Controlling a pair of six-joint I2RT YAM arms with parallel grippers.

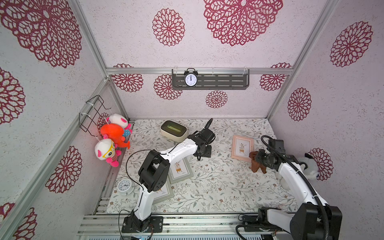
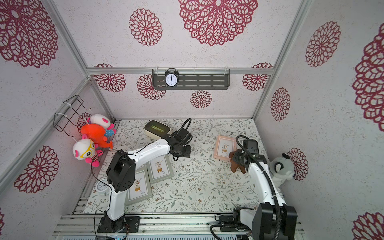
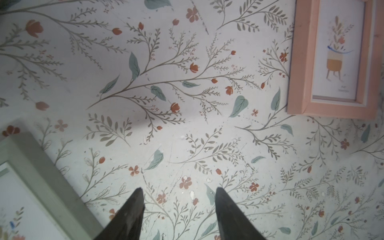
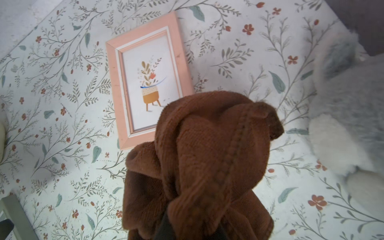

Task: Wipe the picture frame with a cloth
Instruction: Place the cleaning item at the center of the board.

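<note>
The right gripper (image 1: 258,159) was clamped on the bunched cloth (image 4: 207,155), which hung at the near right corner of the pink frame (image 4: 145,83); the frame lay flat, long axis pointing away from the robot, farther from the left gripper (image 3: 178,191), parted and empty.
</note>
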